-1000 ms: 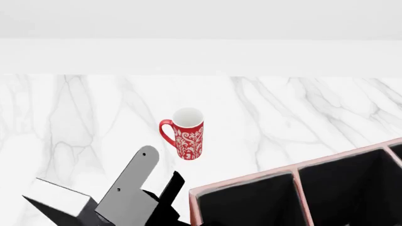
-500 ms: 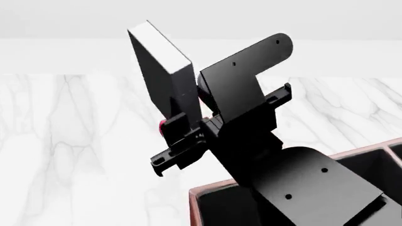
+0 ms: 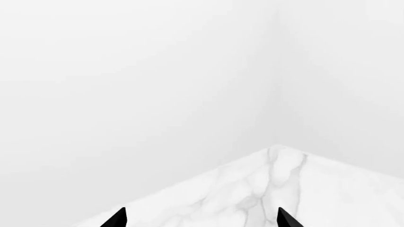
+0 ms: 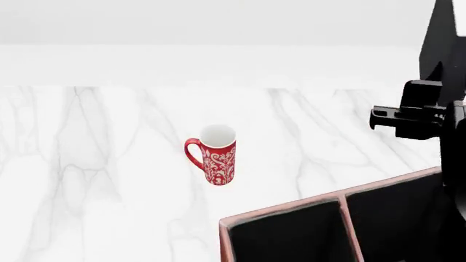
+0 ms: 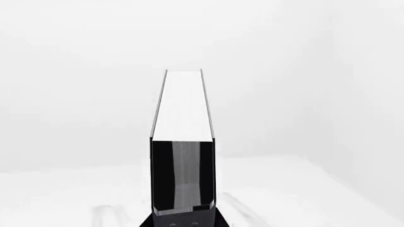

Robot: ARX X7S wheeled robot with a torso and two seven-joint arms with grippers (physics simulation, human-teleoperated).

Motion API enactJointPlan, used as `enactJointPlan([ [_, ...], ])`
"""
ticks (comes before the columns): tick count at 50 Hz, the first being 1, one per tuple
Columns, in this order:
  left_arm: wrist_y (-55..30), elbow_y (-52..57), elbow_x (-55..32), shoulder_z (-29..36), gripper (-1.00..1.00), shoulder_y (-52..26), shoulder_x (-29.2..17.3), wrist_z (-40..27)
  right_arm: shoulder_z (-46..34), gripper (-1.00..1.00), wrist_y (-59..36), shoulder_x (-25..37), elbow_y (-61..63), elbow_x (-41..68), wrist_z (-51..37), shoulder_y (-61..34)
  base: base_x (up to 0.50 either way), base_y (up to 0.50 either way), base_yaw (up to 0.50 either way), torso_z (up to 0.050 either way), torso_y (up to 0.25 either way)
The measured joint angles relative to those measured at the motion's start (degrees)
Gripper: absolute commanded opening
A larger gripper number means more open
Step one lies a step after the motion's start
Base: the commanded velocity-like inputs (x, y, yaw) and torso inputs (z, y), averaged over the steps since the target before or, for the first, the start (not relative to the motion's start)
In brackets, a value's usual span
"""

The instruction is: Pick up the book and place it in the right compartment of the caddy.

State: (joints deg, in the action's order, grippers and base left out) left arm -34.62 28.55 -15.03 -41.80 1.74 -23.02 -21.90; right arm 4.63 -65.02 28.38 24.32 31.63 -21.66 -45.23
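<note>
My right gripper is shut on the black book and holds it upright, white page edge facing the right wrist camera. In the head view the book and right gripper are at the far right edge, raised above the right end of the reddish-brown caddy. The caddy shows pink rims, black lining and a divider between two visible compartments. My left gripper is open and empty, only its two black fingertips showing over the marble; it is out of the head view.
A red patterned mug stands upright on the white marble counter, left of and behind the caddy. A white wall runs behind the counter. The counter's far corner shows in the left wrist view.
The arm holding the book has swung from the middle of the head view to its right edge, above the caddy's right end. The mug is uncovered again.
</note>
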Motion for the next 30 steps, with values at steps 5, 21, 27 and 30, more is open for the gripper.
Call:
enactJointPlan([
  [5,0.00,0.02,-0.04,0.01,1.00,0.00,-0.02,-0.04,3.58,-1.00,1.74,1.41,-0.14,-1.76,-1.68,2.69,0.00,0.00,0.00,0.000,0.002],
  [21,0.42,-0.54,0.04,0.44,1.00,-0.05,0.02,-0.15,10.34,-1.00,7.48,4.24,-2.33,-6.49,-4.90,9.19,0.00,0.00,0.00,0.000,0.001],
  [27,0.65,-0.81,0.02,0.47,1.00,-0.01,0.05,-0.13,11.50,-1.00,8.79,4.80,-3.48,-7.58,-5.61,10.43,0.00,0.00,0.00,0.000,0.002],
  [30,0.82,-0.98,0.03,0.51,1.00,0.03,0.08,-0.11,11.84,-1.00,9.27,4.98,-3.95,-8.00,-5.89,10.90,0.00,0.00,0.00,0.000,0.003],
])
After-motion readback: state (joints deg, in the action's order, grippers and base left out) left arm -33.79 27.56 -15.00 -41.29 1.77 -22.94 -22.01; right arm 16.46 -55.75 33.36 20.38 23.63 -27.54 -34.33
